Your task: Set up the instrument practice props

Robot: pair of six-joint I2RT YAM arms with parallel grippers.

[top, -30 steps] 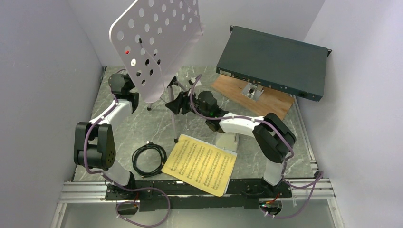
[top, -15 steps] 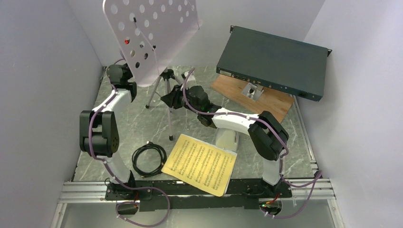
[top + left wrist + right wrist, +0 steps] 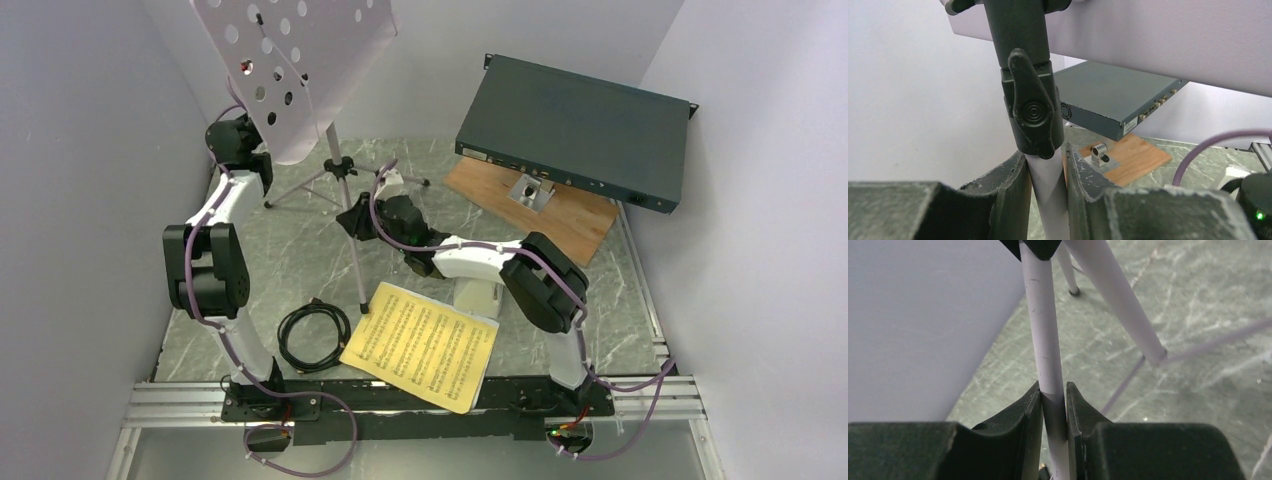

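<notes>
Music stand (image 3: 335, 70): pale grey desk with a pattern of round holes; silver tube legs; black clamp (image 3: 1033, 112).
Sheet-music pages (image 3: 420, 345): yellow, printed with rows of fine black staves.
Cable (image 3: 313, 337): black.
Flat box (image 3: 575, 130): dark green.
Board (image 3: 570, 215): orange-brown wood grain.
Bench (image 3: 290, 265): grey-green marble, pale veins.
Left arm (image 3: 215, 215), right arm (image 3: 480, 258): white and black links, purple wiring.

Desk (image 3: 290, 260) has a grey-green marbled top, with an aluminium rail (image 3: 170, 400) along the near edge. Plain pale lilac walls box it in: left wall (image 3: 90, 150), back wall (image 3: 440, 60), right wall (image 3: 760, 200). Light is even, shadows soft.
</notes>
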